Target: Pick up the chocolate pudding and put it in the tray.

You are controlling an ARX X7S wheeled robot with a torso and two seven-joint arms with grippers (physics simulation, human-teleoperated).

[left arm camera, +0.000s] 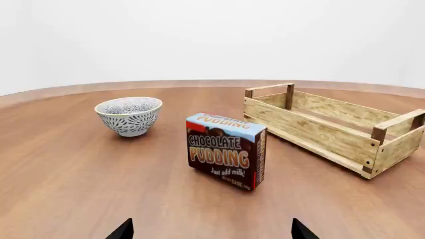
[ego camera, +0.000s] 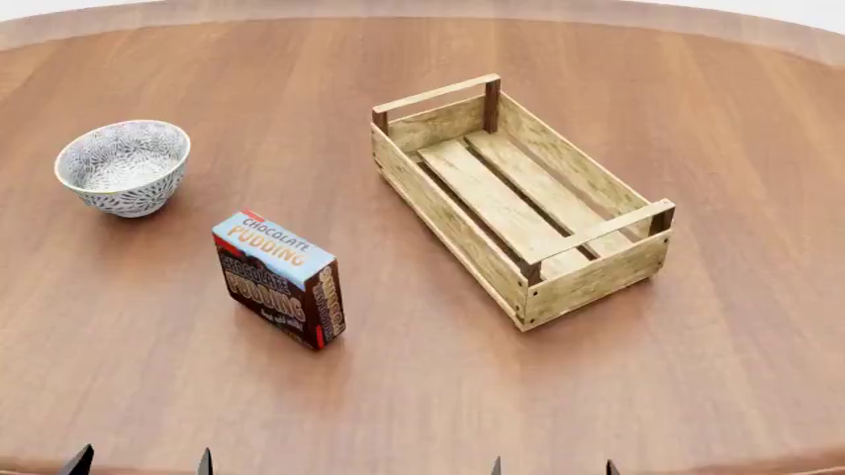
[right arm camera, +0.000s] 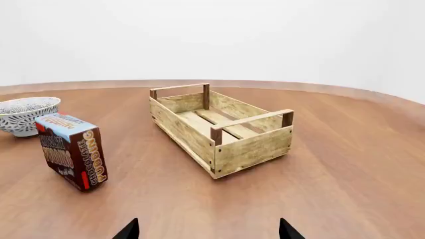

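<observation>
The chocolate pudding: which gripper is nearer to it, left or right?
Left. The left gripper sits just below-left of the chocolate pudding in the head view; the right gripper is farther off to the right.

A small carton of chocolate pudding [left arm camera: 226, 157], light-blue on top and dark brown in front, stands upright on the round brown wooden table [left arm camera: 73, 169]. The light-wood slatted tray [left arm camera: 335, 127] sits near it, apart. A grey-white patterned bowl [left arm camera: 129, 115] stands toward the table's far edge. Two dark fingertips [left arm camera: 121, 231] of the left gripper [left arm camera: 211, 231] stand well spread.
</observation>
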